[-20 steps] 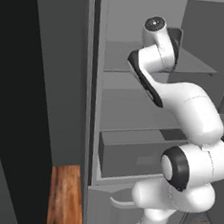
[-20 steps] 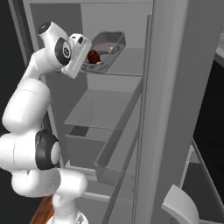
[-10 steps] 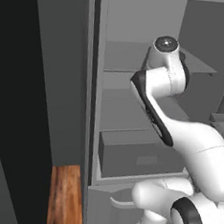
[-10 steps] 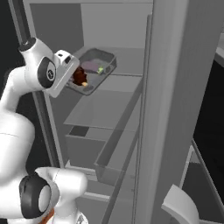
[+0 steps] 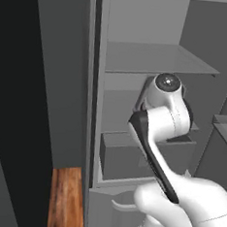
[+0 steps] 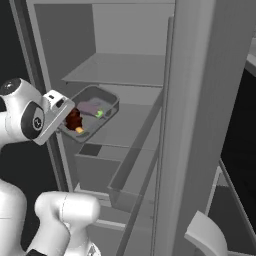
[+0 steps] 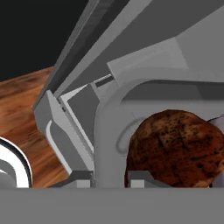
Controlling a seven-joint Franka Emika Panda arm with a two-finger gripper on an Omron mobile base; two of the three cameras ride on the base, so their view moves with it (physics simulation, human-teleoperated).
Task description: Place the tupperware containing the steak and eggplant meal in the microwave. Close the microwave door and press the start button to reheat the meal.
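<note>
A tall grey open refrigerator (image 6: pixel 125 45) with bare shelves is seen ahead of the arm, its door (image 6: pixel 200 125) standing open edge-on at the right of the right base view. A grey drawer bin (image 5: pixel 131 158) sits low in the cabinet, below and beyond the jaws. A strip of wooden floor (image 5: pixel 66 199) is seen at the foot of the cabinet, and again at the left of the hand view.

The tupperware (image 6: pixel 97 117) is held up in the air in front of the middle shelves, tilted, with its near rim at the gripper (image 6: pixel 66 116) and the rest of the tub reaching away from the jaws toward the refrigerator. It touches no shelf. The jaws appear to be clamped on the near rim of the tub, though the fingertips themselves are hidden behind the hand and the food, so the exact contact cannot be made out.

Inside the tub, the steak and eggplant meal (image 6: pixel 82 117) is seen: a dark red-brown steak lies closest to the jaws, a pale purple piece lies farther out, and a small green bit lies beyond that. In the hand view the steak's seared brown surface is seen just ahead of the jaws, inside the tub's grey rim.
</note>
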